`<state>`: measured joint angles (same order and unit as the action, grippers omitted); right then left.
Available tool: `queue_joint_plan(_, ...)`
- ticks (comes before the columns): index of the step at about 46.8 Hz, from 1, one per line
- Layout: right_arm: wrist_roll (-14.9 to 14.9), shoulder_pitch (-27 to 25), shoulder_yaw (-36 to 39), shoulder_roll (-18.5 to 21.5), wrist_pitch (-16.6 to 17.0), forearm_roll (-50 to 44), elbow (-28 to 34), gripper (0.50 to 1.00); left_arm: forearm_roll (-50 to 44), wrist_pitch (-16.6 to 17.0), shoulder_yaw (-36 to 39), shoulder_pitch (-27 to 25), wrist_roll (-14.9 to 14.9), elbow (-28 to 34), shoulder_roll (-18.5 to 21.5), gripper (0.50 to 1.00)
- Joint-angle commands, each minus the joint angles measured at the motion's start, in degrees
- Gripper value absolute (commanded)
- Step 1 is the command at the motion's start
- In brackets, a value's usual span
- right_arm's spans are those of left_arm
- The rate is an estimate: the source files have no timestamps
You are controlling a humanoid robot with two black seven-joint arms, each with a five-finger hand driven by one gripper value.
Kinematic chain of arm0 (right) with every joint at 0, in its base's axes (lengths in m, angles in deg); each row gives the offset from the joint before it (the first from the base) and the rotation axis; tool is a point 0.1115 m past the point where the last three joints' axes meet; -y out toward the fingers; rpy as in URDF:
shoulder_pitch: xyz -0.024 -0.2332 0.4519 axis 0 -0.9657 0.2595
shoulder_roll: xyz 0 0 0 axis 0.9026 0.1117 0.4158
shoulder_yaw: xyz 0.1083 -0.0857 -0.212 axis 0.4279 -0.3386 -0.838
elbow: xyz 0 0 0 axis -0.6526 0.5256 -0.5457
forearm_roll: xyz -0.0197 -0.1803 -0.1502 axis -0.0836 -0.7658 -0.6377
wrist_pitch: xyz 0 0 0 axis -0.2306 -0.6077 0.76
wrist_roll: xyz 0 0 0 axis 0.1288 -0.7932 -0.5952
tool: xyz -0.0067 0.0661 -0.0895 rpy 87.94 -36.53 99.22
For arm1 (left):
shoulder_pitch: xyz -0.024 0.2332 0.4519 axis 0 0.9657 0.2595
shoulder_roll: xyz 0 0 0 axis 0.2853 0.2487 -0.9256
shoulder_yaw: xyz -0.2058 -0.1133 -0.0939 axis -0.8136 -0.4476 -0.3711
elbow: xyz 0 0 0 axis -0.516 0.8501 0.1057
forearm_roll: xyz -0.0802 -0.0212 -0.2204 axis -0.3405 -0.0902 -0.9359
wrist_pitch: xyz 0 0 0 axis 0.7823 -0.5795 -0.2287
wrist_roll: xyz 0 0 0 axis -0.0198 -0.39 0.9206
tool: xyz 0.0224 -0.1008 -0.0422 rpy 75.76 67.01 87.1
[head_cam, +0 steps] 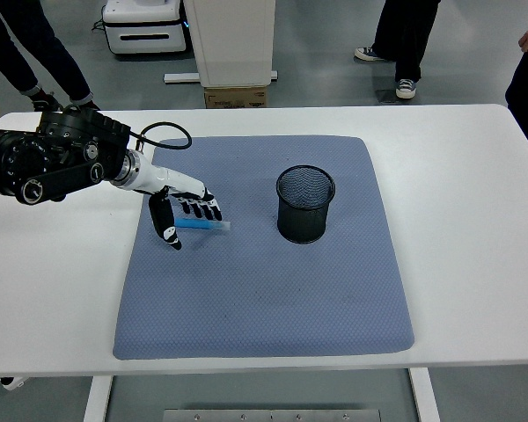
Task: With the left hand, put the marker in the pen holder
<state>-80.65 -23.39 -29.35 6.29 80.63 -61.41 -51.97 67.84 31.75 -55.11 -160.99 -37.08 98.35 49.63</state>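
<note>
One bench is sitting in the frame, carrying one blue mat. On the mat are lying one marker and one mesh holder. One arm is showing, with one hand. Three people are standing along the top edge, and one box at upper centre.

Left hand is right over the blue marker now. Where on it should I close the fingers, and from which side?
Grip the marker near its middle, coming straight down from above. It lies flat on the blue mat, long axis running left-right, so thumb and fingers should close across its thin width. The left hand already covers its left end; shifting slightly toward the pen holder would probably centre the grasp.
</note>
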Motion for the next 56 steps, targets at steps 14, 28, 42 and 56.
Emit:
queue_joint_plan(14, -0.01, 0.0, 0.0, 0.0, 0.0, 0.0, 0.0, 1.0, 0.09, 0.89, 0.0, 0.21, 0.09, 0.0, -0.32, 0.757)
queue_joint_plan(28, -0.01, 0.0, 0.08, 0.0, 0.0, 0.0, 0.0, 1.0, 1.93, 1.95, 0.0, 0.29, 0.09, 0.0, -0.32, 0.678)
queue_joint_plan(42, -0.01, 0.0, 0.0, 0.0, 0.0, 0.0, 0.0, 1.0, 3.69, 3.97, 0.53, 0.73, 0.09, 0.0, -0.93, 0.675)
queue_joint_plan(56, 0.08, 0.0, 0.08, 0.0, 0.0, 0.0, 0.0, 1.0, 3.78, 4.94, 1.67, 0.91, 0.09, 0.09, -1.55, 0.651)
